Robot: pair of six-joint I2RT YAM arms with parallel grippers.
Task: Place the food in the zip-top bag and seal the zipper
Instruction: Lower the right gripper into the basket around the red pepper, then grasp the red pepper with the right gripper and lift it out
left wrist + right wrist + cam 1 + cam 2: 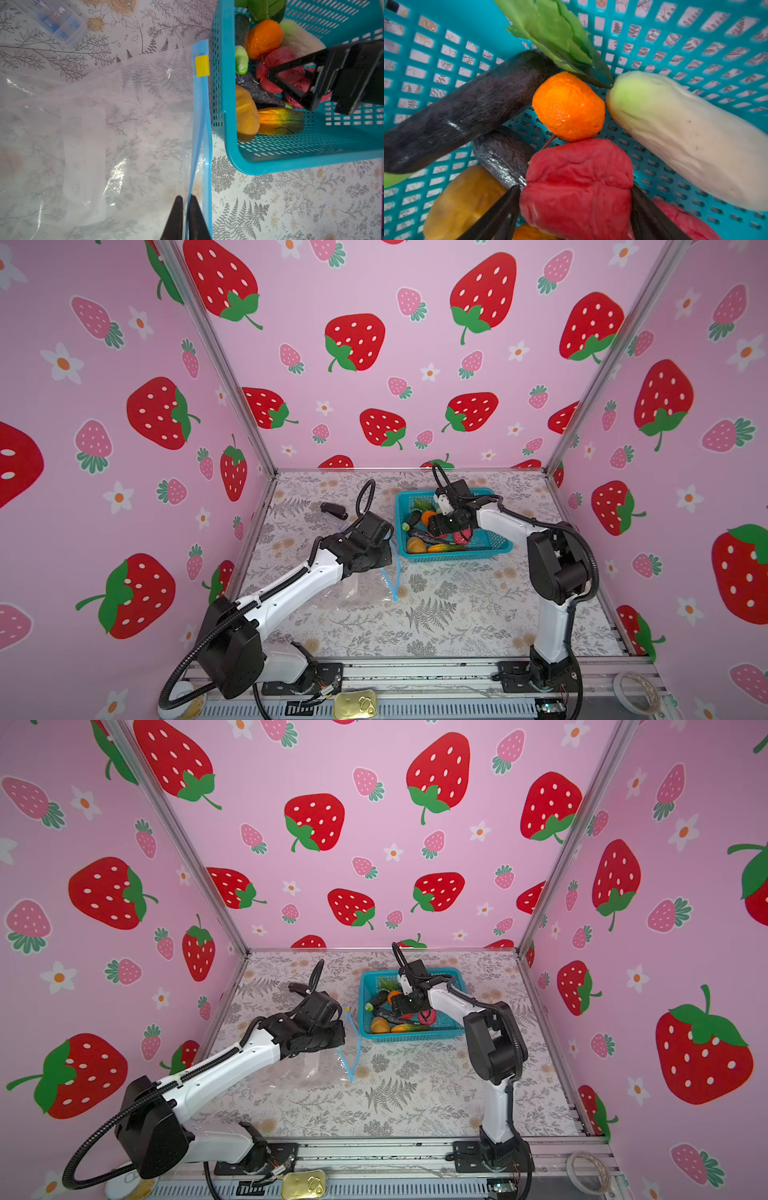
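Observation:
The food lies in a teal basket (457,558): an orange (568,107), a white radish (685,133), a dark eggplant (463,112), yellow-orange pieces (246,114) and two red-pink lumps. My right gripper (575,187) reaches down into the basket, a finger on each side of one red-pink lump (577,182). The zip-top bag (93,135) lies on the table left of the basket, one edge held up. Its light-blue zipper (202,124) faces the basket, with a yellow slider (202,65) at the far end. My left gripper (187,200) is shut on the bag's edge beside the zipper.
A black object (333,510) lies on the table at the back left. A clear plastic box (56,20) sits beyond the bag. On the front rail are a tin can (355,704) and a tape roll (636,689). Strawberry-print walls enclose three sides.

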